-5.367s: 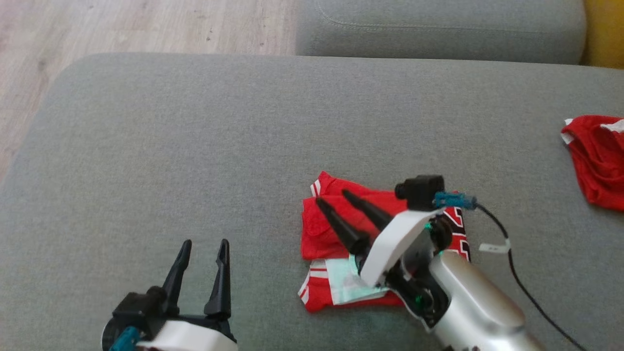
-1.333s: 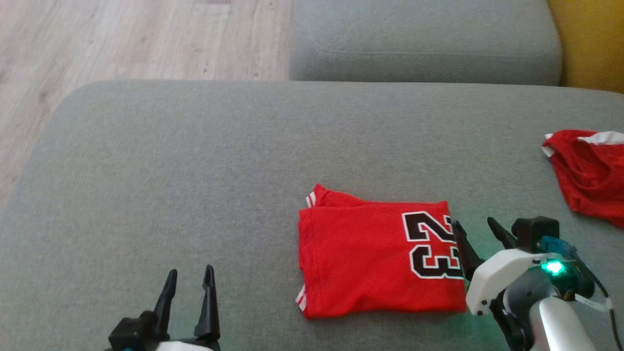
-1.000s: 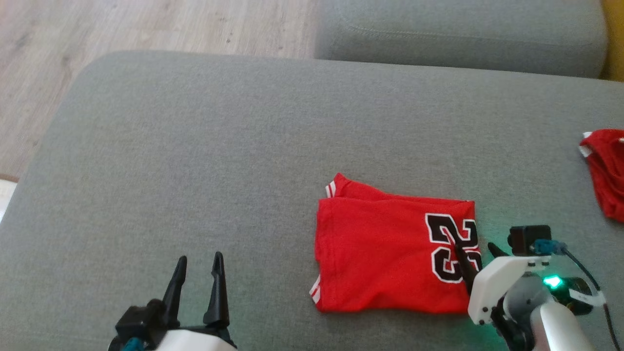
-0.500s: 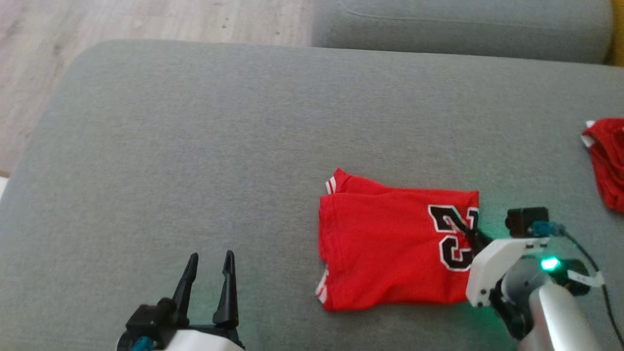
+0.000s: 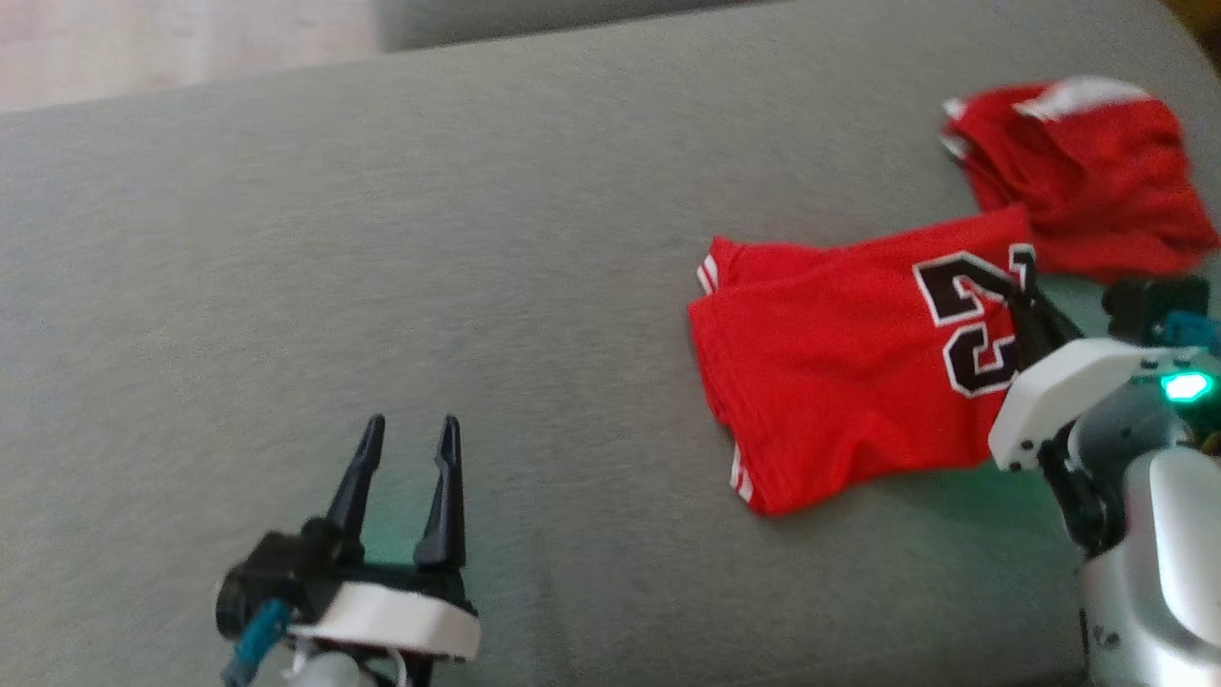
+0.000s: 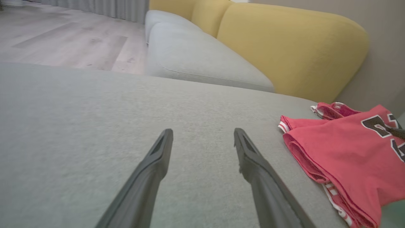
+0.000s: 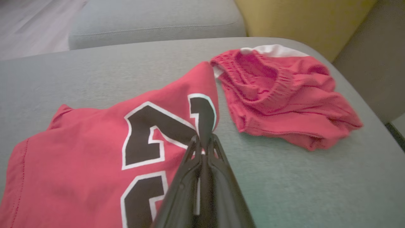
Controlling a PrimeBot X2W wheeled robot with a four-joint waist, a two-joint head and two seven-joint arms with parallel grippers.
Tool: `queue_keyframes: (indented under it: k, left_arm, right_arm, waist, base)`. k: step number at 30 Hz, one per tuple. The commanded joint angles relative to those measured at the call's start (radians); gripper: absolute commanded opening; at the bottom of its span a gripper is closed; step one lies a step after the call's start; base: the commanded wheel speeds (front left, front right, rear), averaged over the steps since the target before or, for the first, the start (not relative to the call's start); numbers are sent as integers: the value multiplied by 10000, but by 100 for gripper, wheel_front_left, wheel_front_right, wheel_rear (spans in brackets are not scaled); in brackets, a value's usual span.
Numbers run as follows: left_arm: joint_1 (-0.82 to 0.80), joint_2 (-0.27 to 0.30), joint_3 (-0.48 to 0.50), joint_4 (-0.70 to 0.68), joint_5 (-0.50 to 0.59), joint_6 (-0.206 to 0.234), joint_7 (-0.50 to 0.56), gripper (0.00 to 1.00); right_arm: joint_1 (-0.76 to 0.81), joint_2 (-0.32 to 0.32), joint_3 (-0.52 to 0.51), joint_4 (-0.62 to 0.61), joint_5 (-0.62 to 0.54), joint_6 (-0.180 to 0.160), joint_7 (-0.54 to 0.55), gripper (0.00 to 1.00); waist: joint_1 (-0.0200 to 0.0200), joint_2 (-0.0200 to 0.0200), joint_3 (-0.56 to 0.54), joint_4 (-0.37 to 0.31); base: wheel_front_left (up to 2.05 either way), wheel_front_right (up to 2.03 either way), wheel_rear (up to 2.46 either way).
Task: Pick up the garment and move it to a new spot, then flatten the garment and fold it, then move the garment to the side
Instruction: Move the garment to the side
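The grey seat cushion [image 5: 382,239] is stretching across the whole head view, and in the left wrist view a yellow backrest [image 6: 284,47] is rising behind a second grey cushion [image 6: 196,60]. The folded red garment [image 5: 830,382], with its black, white-edged number facing up, is lying on the right part of the seat cushion. Its far right corner is lifting off the fabric, just beside a crumpled red cloth [image 5: 1087,181] with a white band that is sitting near the cushion's far right edge. The right gripper [image 5: 1025,310] is clenching the garment's right edge at the number — its two dark fingers are pressing together with a ridge of red cloth standing up between them. The left gripper [image 5: 411,422] is hovering over bare cushion at the lower left, well apart from the garment — its fingers are spreading wide and holding nothing.
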Motion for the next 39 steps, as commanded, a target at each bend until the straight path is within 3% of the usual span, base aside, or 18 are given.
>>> queue_keyframes:
  k: [1, 7, 13, 25, 34, 39]
  left_arm:
    - [-575, 241, 421, -400, 139, 31, 58, 100]
    - [-904, 552, 428, -695, 311, 110, 418, 100]
    - [-987, 791, 389, -904, 418, 186, 699, 100]
    - [-1024, 655, 366, -855, 308, 221, 601, 100]
    - [-1121, 476, 344, -699, 248, 169, 390, 100]
    - [-1163, 454, 335, -662, 246, 148, 323, 100]
  right_arm:
    - [-591, -63, 202, -433, 67, -7, -177, 0]
    - [-1178, 186, 261, -184, 135, -7, -621, 0]
    - [-1507, 325, 284, 162, 175, -7, -981, 0]
    - [-3161, 373, 846, 388, 138, -7, -830, 0]
    - [-5008, 6, 32, 1610, 31, -7, -597, 0]
    - [-5558, -614, -696, 2138, -185, -7, -587, 0]
  waist:
    - [-1, 0, 973, -1491]
    - [-1, 0, 1522, -2631]
    - [-1, 0, 1646, -2883]
    - [-1, 0, 1328, -2097]
    - [-1, 0, 1372, -1259]
    - [-1, 0, 1498, -943]
  base:
    - [0, 0, 0]
    - [0, 0, 0]
    - [0, 0, 0]
    - [0, 0, 0]
    - [0, 0, 0]
    - [0, 0, 0]
